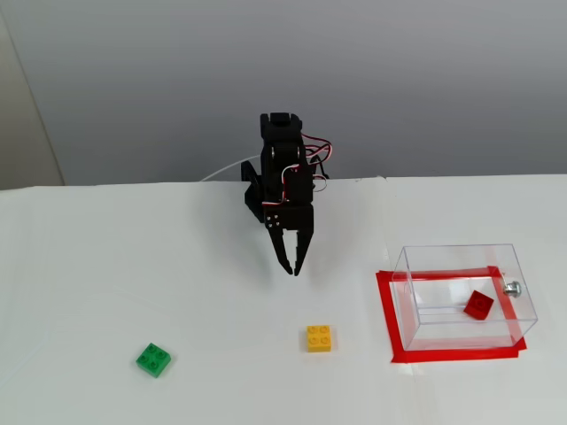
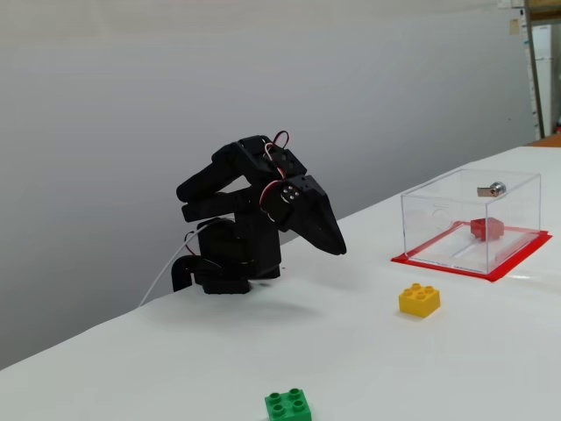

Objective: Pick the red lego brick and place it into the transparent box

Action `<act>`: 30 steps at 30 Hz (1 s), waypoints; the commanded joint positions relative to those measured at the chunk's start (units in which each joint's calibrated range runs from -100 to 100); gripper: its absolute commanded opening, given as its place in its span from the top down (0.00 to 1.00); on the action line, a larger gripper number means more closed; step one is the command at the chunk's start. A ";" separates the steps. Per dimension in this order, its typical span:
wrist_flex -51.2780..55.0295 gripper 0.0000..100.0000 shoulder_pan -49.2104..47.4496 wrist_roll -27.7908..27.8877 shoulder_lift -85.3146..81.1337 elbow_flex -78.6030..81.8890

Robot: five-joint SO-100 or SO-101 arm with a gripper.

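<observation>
Three bricks on a white tabletop (image 1: 133,266), one robot arm, one clear container. Red lego brick (image 1: 478,305) inside the transparent box (image 1: 443,266), resting tilted on the box floor toward the right end in a fixed view, close to the small silver knob (image 1: 512,288) on the right wall; seen through the clear wall in the other fixed view as well (image 2: 486,228), low on the floor under the knob (image 2: 493,189). Box (image 2: 438,210) standing on a red tape rectangle (image 1: 388,319) that outlines its base (tape showing as a red border on the near and left sides). Yellow brick (image 1: 319,337) on the bare tabletop just left of the taped outline, studs up, apart from the box. Green brick (image 1: 154,359) well apart to the left, nearer the front edge, also studs up. Black arm folded low at the back of the tabletop, red and white wires looping over its upper joints. Gripper (image 1: 291,268) pointing down and forward above the tabletop, between the green and yellow bricks in left-to-right order but well behind both; fingers nearly together with only a narrow slit at the tips, holding nothing. Same gripper (image 2: 337,248) in the side-on fixed view tapering to one dark point, clear of the surface and of every brick.
</observation>
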 commanded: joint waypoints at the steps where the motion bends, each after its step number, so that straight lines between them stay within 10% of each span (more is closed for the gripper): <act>1: -3.19 0.99 0.63 -1.05 -0.42 3.70; 30: 6.99 0.99 0.40 -1.20 -0.42 8.58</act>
